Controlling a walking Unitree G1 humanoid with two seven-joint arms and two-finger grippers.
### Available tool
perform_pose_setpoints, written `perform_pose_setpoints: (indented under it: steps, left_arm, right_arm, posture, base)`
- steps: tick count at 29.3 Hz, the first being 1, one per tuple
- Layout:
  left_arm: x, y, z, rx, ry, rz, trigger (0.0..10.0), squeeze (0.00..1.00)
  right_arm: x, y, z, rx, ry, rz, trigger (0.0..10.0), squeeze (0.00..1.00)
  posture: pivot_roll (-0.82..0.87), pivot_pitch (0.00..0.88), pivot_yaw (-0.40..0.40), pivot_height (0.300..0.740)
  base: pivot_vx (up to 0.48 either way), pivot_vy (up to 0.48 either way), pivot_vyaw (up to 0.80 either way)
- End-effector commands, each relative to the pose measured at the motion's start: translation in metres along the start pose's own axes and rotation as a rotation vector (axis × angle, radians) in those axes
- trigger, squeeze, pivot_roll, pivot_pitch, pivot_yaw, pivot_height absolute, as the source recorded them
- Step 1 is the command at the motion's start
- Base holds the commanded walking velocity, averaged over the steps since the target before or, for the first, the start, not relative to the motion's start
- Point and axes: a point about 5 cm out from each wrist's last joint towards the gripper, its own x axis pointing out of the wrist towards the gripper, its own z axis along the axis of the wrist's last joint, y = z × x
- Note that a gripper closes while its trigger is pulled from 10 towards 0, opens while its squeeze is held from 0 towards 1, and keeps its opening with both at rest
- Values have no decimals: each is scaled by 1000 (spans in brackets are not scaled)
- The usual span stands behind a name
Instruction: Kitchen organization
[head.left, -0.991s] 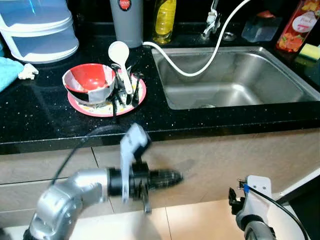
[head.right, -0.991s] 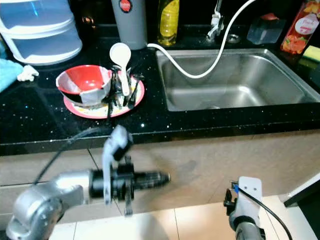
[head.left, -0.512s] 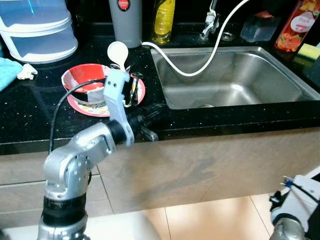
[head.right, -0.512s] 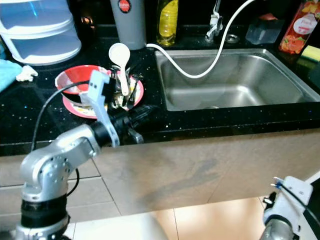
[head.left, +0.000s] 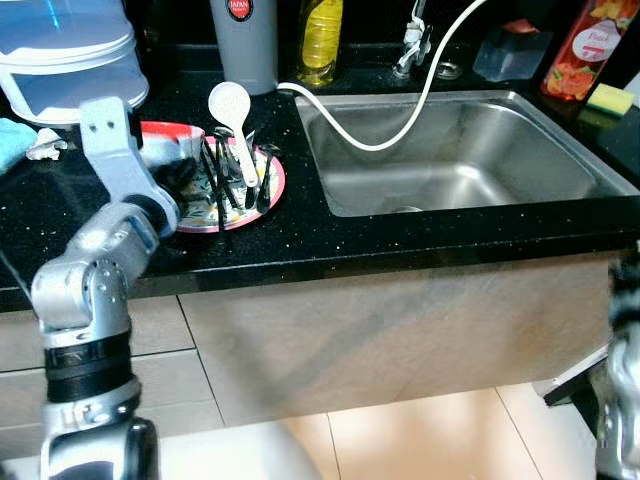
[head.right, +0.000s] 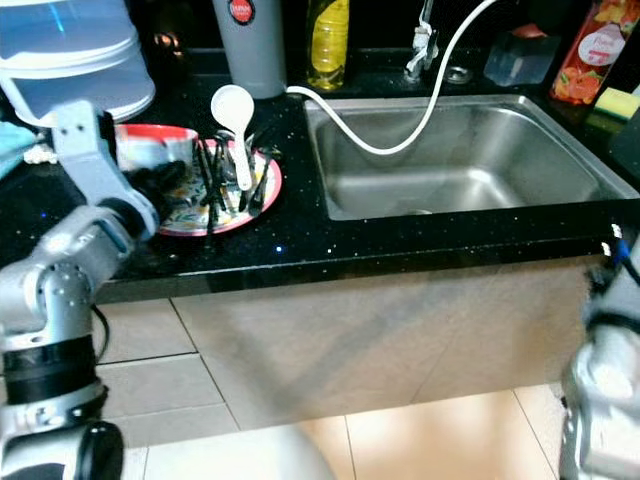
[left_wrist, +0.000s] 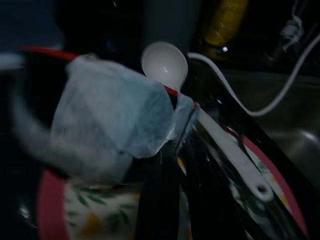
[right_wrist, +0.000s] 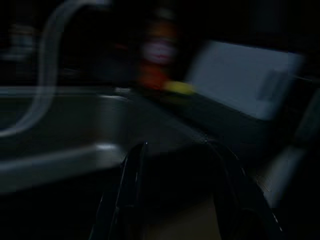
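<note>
A red-rimmed flowered plate (head.left: 236, 196) lies on the black counter left of the sink. It carries a red bowl (head.right: 150, 137), a white spoon (head.left: 233, 112) and several black chopsticks (head.left: 222, 176). My left gripper (head.left: 178, 176) reaches over the plate's left side, right at the bowl. In the left wrist view the bowl (left_wrist: 107, 117), with a pale patch on its side, is very close, and the spoon (left_wrist: 165, 64) lies just beyond it. My right gripper (right_wrist: 180, 200) is open with nothing in it, low at the counter front by the sink's right end.
The steel sink (head.left: 480, 185) has a white hose (head.left: 400, 125) drooping into it. At the back stand a grey tumbler (head.left: 243, 40), a yellow bottle (head.left: 320, 35) and a red bottle (head.left: 585, 50). A clear plastic container (head.left: 65, 60) and teal cloth (head.left: 12, 140) sit far left.
My left arm has swung up from below the counter edge to the plate and bowl. My right arm has risen at the right edge of the view.
</note>
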Motion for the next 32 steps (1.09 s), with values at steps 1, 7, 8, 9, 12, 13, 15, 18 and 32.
perform_pose_setpoints:
  steps: [1, 7, 8, 9, 12, 13, 15, 18, 32]
  left_arm:
    - [3, 5, 4, 67, -14, 57, 10000, 0]
    - [4, 13, -7, 256, -13, 176, 10000, 0]
    - [4, 13, -7, 256, -13, 176, 10000, 0]
    - [4, 14, -11, 271, -8, 182, 10000, 0]
    - [-2, 0, -52, 273, 39, -3, 10000, 0]
    - [-4, -2, -64, 280, 44, -45, 10000, 0]
    - [-4, 0, -75, 274, 47, -59, 10000, 0]
    - [0, 7, -77, 236, 18, -4, 10000, 0]
    - [7, -2, -36, 272, -190, 69, 10000, 0]
  right_arm:
    - [-3, 12, -5, 30, 31, 70, 10000, 0]
    - [-14, 43, -12, 62, 62, 190, 10000, 0]
    - [-14, 43, -12, 62, 62, 190, 10000, 0]
    - [-15, 44, -12, 58, 62, 195, 10000, 0]
    - [-17, 46, -16, 64, 77, 202, 10000, 0]
    - [-16, 45, -16, 64, 76, 199, 10000, 0]
    - [-15, 43, -14, 59, 64, 190, 10000, 0]
    - [-10, 38, -8, 45, 32, 174, 10000, 0]
    - [-13, 46, -9, 66, 38, 198, 10000, 0]
  posture:
    - [-154, 189, -30, 740]
    - [-143, 186, -35, 740]
    - [-143, 186, -35, 740]
    - [-143, 186, -35, 740]
    - [-142, 183, -35, 740]
    - [-145, 181, -33, 740]
    - [-155, 178, -30, 740]
    - [-165, 176, -25, 740]
    - [-176, 167, -29, 740]
  base:
    - [0, 0, 0]
    - [0, 0, 0]
    - [0, 0, 0]
    - [0, 0, 0]
    - [0, 0, 0]
    - [0, 0, 0]
    - [0, 0, 0]
    - [0, 0, 0]
    - [0, 0, 0]
